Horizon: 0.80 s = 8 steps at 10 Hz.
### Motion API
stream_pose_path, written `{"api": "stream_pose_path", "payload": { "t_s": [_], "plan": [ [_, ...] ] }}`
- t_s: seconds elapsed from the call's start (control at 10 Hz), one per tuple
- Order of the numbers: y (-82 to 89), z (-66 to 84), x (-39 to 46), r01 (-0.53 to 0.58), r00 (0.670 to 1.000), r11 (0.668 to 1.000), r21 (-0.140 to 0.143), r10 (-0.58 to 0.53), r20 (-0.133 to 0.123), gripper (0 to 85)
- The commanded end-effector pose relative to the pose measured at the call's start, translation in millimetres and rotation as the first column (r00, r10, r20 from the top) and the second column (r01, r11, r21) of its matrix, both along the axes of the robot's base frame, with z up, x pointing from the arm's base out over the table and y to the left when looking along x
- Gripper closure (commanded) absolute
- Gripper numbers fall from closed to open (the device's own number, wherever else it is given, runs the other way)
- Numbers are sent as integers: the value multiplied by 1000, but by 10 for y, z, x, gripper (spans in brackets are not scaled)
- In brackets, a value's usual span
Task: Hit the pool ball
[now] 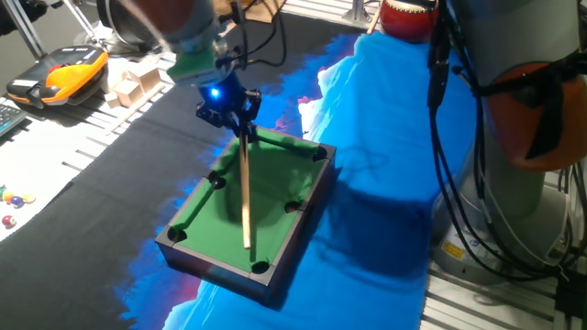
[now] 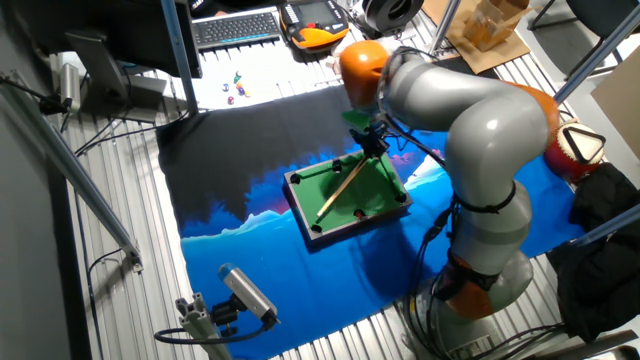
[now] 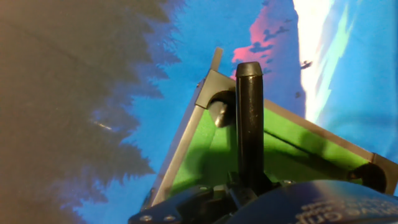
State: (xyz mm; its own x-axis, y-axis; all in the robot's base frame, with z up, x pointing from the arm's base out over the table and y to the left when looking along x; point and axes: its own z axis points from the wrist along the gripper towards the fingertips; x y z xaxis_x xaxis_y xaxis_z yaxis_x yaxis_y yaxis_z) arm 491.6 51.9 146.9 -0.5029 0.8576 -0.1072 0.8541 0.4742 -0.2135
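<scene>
The miniature green pool table stands on a blue and black cloth; it also shows in the other fixed view and in the hand view. My gripper hangs over the table's far end and is shut on a wooden cue stick. The stick slants down over the felt, its tip near the front rail. In the other fixed view the gripper holds the stick the same way. The hand view shows the stick's black butt over a corner pocket. A red pool ball shows on the felt.
A loose cluster of small coloured balls lies off the cloth at the picture's left edge, also seen in the other fixed view. An orange and black pendant, wooden blocks and a keyboard lie beyond the cloth. The arm's base stands right.
</scene>
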Motion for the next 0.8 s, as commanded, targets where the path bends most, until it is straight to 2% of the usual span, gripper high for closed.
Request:
{"api": "stream_pose_path", "payload": {
  "t_s": [0.0, 0.3, 0.6, 0.7],
  "plan": [
    [-5, -14, 7, -3, 1000, 1000, -25, 3, -6, 850],
    [-133, -124, 49, -32, 999, 999, -33, 32, -1, 850],
    [-152, -160, 64, -35, 999, 999, -8, 35, 7, 850],
    [-153, -168, 61, -32, 999, 999, -19, 32, 3, 680]
  ]
}}
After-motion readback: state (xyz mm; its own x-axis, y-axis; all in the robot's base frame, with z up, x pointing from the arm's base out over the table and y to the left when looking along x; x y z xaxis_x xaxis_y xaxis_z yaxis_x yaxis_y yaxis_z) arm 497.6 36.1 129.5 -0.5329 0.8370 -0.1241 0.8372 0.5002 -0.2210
